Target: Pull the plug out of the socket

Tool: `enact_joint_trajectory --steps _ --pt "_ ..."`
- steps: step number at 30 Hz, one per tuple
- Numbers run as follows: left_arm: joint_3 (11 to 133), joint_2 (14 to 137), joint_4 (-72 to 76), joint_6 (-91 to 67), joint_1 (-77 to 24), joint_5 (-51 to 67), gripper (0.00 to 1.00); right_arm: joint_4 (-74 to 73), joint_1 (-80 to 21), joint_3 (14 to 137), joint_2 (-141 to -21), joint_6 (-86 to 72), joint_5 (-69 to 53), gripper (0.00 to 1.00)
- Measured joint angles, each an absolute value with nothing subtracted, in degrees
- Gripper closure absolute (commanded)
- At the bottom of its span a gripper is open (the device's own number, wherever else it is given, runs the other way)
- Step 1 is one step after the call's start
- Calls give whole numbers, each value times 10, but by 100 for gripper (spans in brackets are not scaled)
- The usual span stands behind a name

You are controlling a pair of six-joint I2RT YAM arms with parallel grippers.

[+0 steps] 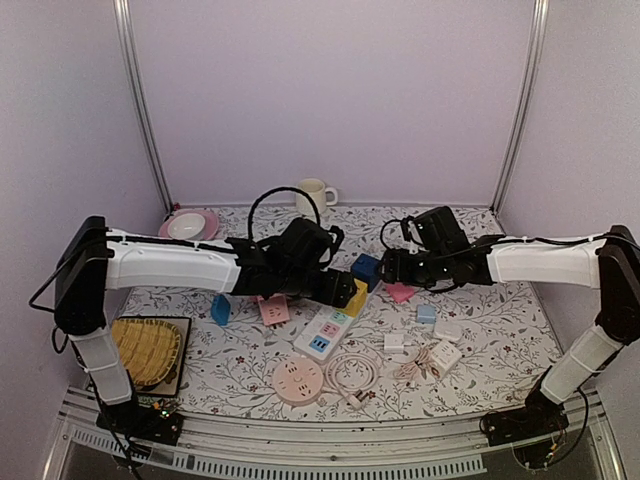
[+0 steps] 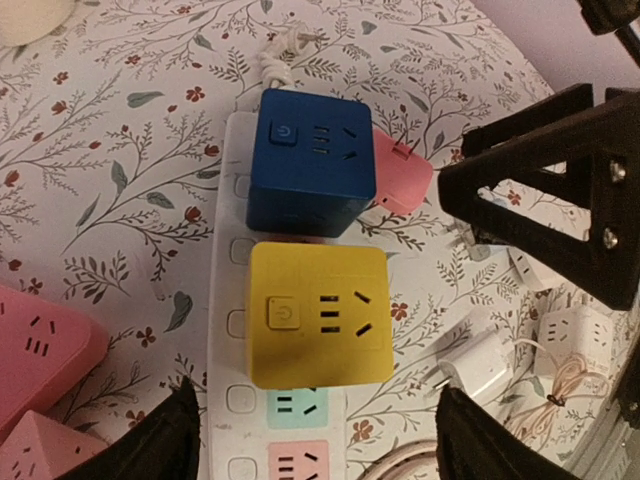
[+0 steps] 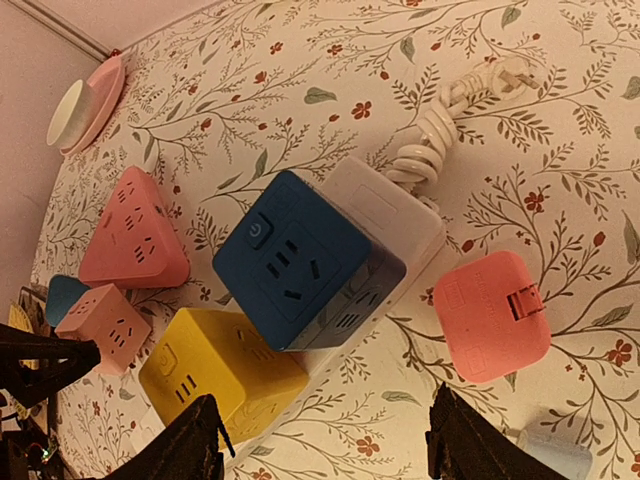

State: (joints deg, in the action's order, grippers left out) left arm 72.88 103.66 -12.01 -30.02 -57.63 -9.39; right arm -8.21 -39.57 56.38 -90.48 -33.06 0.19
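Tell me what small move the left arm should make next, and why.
Probably lower the left gripper down around the yellow cube plug: its open jaws line up either side without touching, and the plug sits in the white power strip.

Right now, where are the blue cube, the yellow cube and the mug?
Blue cube (image 2: 312, 140): left wrist view, top face.
Yellow cube (image 2: 320, 310): left wrist view, top face.
Mug (image 1: 313, 197): top view, its side.

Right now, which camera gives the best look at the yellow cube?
Left wrist view: the yellow cube sits centred, whole top face showing. The right wrist view catches it slanted near the bottom edge; the top view shows only a small sliver.
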Motion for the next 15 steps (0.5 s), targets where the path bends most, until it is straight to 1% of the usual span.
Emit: enact_joint_trajectory --steps 6,15 --pt "785 1093 -144 -289 -582 -91 19 -84 -375 552 -898 -327 4 27" --pt "834 1153 -163 -274 -583 -103 19 -77 -358 551 -898 -321 -8 27"
